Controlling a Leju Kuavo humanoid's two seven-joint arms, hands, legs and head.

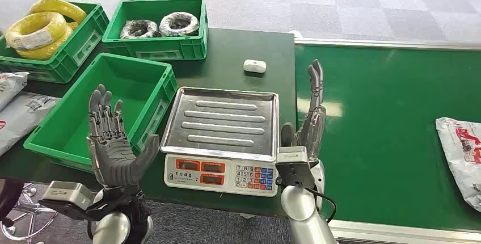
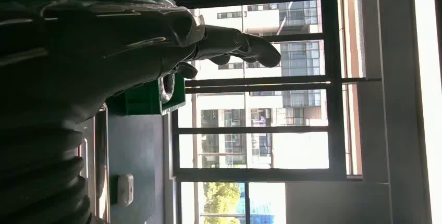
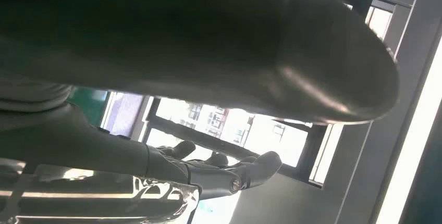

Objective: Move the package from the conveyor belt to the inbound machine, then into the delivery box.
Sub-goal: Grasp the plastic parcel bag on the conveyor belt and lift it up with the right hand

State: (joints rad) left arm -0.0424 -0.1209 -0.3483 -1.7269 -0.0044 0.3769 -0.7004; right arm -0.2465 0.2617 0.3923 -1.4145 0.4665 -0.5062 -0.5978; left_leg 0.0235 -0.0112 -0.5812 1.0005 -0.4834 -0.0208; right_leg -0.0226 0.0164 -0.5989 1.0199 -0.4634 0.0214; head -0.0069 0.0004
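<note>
From the head view, the package (image 1: 462, 156) lies on the green belt (image 1: 385, 130), well apart from both robot hands. It looks soft and light; best grabbed at an edge. The left robot hand (image 1: 113, 142) and right robot hand (image 1: 306, 125) are spread and hold nothing. The wrist views add windows behind the fingers (image 2: 250, 47).

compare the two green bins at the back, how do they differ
The left back bin holds yellow coils; the right back bin holds two dark coils wrapped in clear plastic. The left bin's yellow coils pile above its rim, while the right bin's dark coils lie low inside. The left bin runs off the picture's edge; the right bin shows whole. Both are green plastic crates on the dark table.
</note>
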